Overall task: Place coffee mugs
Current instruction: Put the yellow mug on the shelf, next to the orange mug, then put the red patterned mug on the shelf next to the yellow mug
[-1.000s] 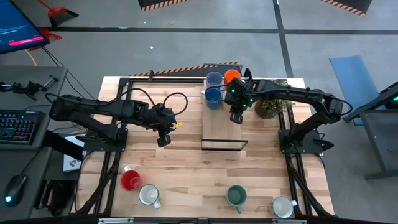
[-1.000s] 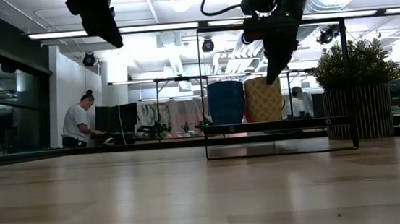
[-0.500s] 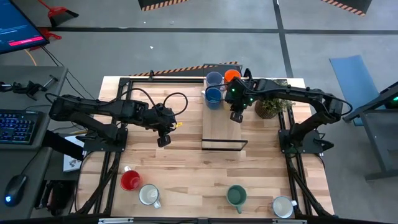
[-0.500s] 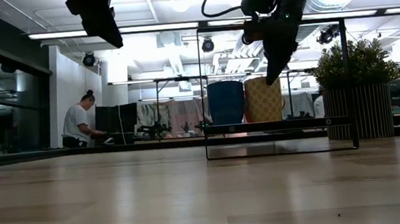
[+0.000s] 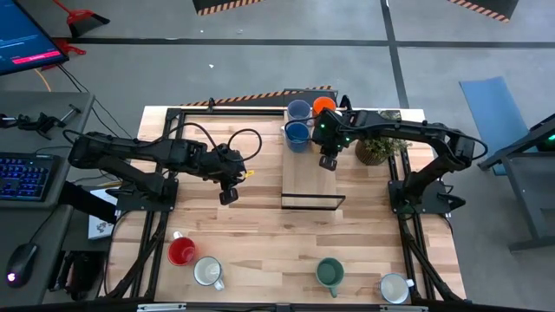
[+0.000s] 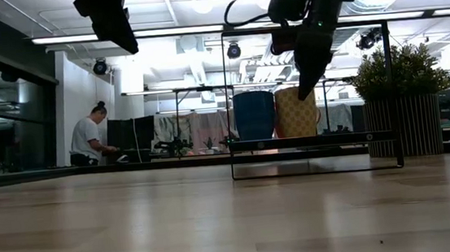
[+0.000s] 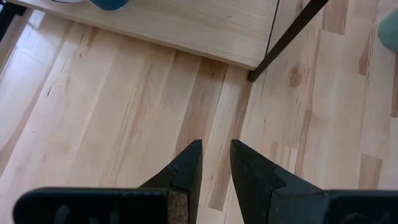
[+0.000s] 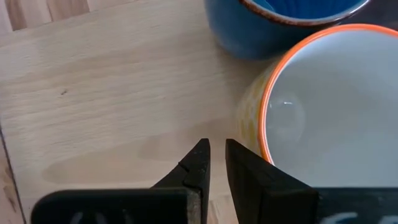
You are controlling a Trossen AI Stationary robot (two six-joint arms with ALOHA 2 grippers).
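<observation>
Four mugs stand on their bases at the far end of a raised wooden shelf (image 5: 308,180): light blue (image 5: 299,109), dark blue (image 5: 297,133), orange and orange-rimmed (image 5: 325,105). My right gripper (image 5: 328,163) hangs shut above the shelf, pointing down. Its tips (image 8: 217,146) are just beside the orange-rimmed mug (image 8: 311,112) and touch nothing. My left gripper (image 5: 228,198) waits partly open over bare table left of the shelf. Red (image 5: 182,251), white (image 5: 208,272), green (image 5: 329,274) and another white mug (image 5: 395,288) stand along the near edge.
A potted plant (image 5: 375,149) stands right of the shelf, under the right arm. The shelf's black wire frame (image 6: 312,141) rises from the table. Bare wood lies between the shelf and the near mugs. A person shows in the room beyond the table (image 6: 87,138).
My right gripper has shifted a little toward the table's left, staying above the shelf beside the orange-rimmed mug. The mugs have kept their places.
</observation>
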